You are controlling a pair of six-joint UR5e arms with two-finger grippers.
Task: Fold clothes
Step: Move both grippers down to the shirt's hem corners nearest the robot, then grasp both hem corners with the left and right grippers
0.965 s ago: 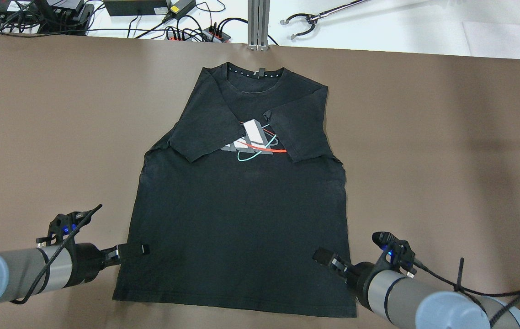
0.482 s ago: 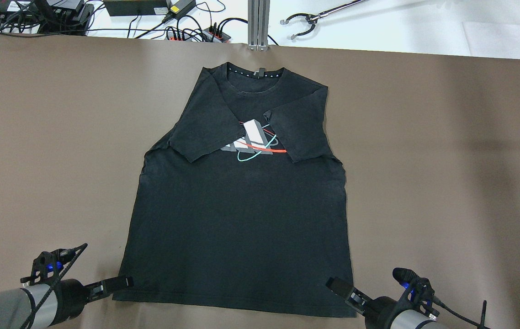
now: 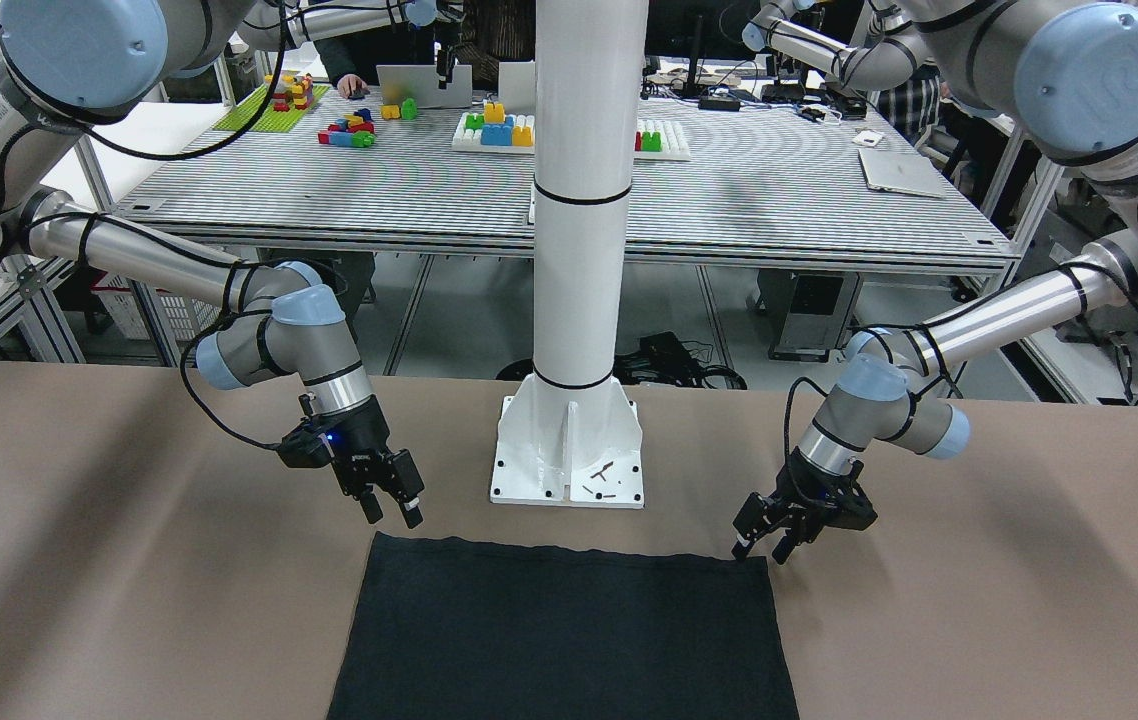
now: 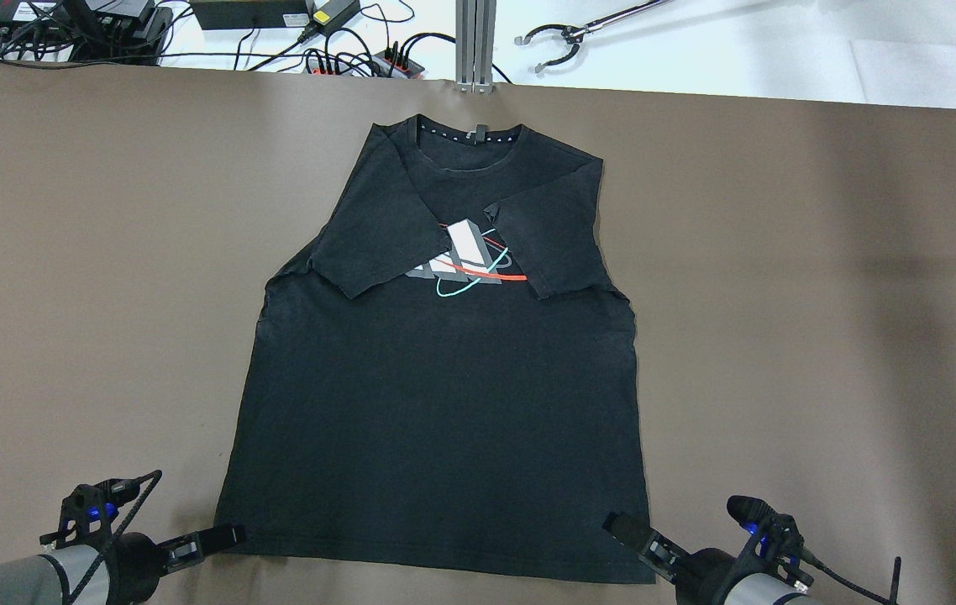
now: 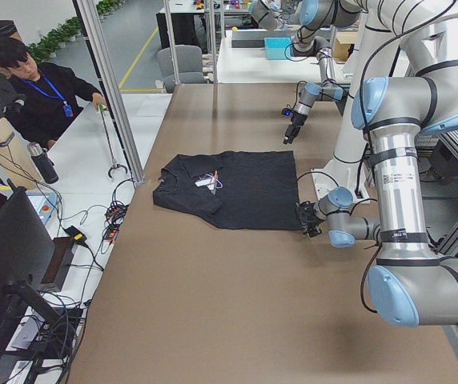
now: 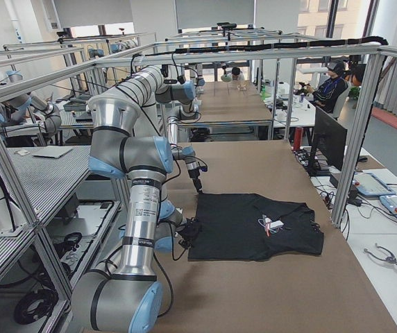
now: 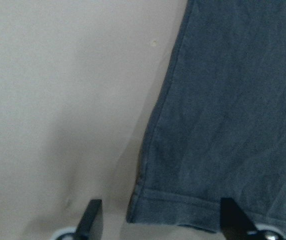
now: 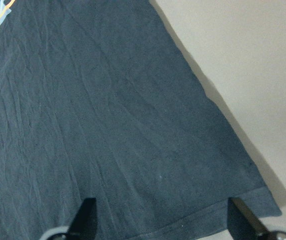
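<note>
Drawn back over the desk (image 4: 780,294) to the near hem of the flat black T-shirt (image 4: 444,403), the left end effector (image 3: 759,552) and right end effector (image 3: 391,518), both spread and empty, might pinch the corners unevenly, skewing the fold.

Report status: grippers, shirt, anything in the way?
Left gripper open, right gripper open, jaws straddling the bottom hem. T-shirt flat on table, not gripped. Nothing blocking the hem.

Bright even overhead light; soft shadows; wrist views seemingly slightly blurred.
</note>
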